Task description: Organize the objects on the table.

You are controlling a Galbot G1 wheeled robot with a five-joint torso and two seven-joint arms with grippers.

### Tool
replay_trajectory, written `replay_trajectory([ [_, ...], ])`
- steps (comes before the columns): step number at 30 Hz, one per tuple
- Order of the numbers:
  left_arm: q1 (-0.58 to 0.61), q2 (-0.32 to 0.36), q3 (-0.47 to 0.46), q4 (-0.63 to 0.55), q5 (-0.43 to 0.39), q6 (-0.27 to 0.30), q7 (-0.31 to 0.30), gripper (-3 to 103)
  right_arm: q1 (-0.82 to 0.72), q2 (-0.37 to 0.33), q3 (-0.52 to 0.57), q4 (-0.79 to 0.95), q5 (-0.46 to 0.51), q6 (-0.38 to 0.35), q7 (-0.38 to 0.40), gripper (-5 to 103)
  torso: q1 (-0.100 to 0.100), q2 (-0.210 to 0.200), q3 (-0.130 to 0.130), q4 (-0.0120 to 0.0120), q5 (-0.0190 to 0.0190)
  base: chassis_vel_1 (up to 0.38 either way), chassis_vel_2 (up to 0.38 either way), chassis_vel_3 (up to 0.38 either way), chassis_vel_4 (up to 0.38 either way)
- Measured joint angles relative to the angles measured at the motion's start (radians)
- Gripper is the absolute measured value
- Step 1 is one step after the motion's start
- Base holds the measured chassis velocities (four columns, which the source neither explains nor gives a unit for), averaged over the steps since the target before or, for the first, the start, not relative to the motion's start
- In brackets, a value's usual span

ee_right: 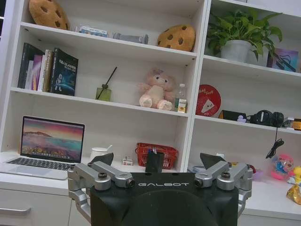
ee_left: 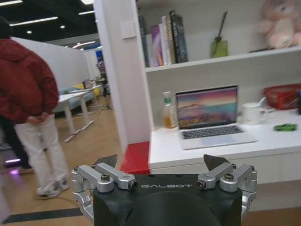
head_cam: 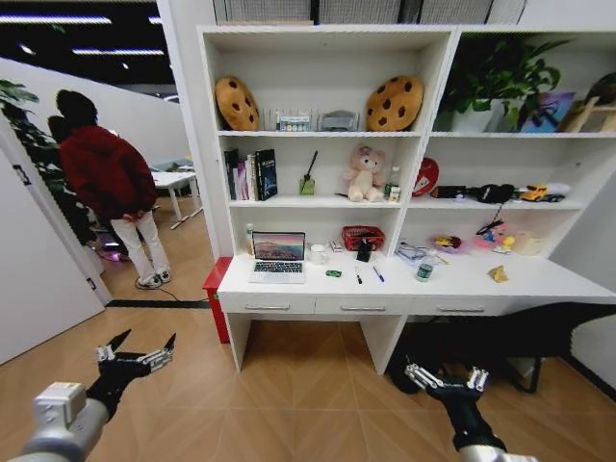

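While the robot stands well back from the long white desk top with three shallow drawers (head_cam: 404, 286), nothing on it has been touched. At the desk's ten o'clock the small silver-white laptop (head_cam: 278, 257) sits open, screen lit. Toward the centre lie the tiny green flat item (head_cam: 333, 273), the black pen (head_cam: 358, 277) and the blue pen (head_cam: 377, 274); the green-labelled can (head_cam: 424, 270) stands upright at about two o'clock from the pens, and the yellow packet (head_cam: 498, 273) lies farther out at three o'clock, near the desk's end. Behind them, at twelve o'clock, stand the white mug (head_cam: 318, 253) and the red mesh basket (head_cam: 363, 236).

Both arms hang low over the wooden floor: the left gripper (head_cam: 136, 351) at the head view's seven o'clock, the right gripper (head_cam: 447, 373) at five o'clock — each with its fingers spread wide and holding nothing.

I judge the reach is not yet possible from here. The risks ahead: the pens lie close together, so a pinch on one could roll the other off the edge — and a sweeping arm could tip the can or strike the laptop's raised screen.
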Motion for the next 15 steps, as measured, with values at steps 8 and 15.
replay_trajectory([
  [8,-0.021,0.027,-0.149,0.089,-0.031,-0.179,0.126,100,-0.024,-0.040,0.142,0.053,0.280,-0.120,0.011,100,0.000,0.000,0.000,-0.0003,0.0005,0.000,0.000,0.000,0.000],
  [15,-0.022,0.045,-0.195,0.108,-0.070,-0.205,0.141,100,-0.040,-0.043,0.218,0.054,0.326,-0.113,0.011,100,0.000,0.000,0.000,-0.0002,0.0005,0.000,0.000,0.000,0.000],
])
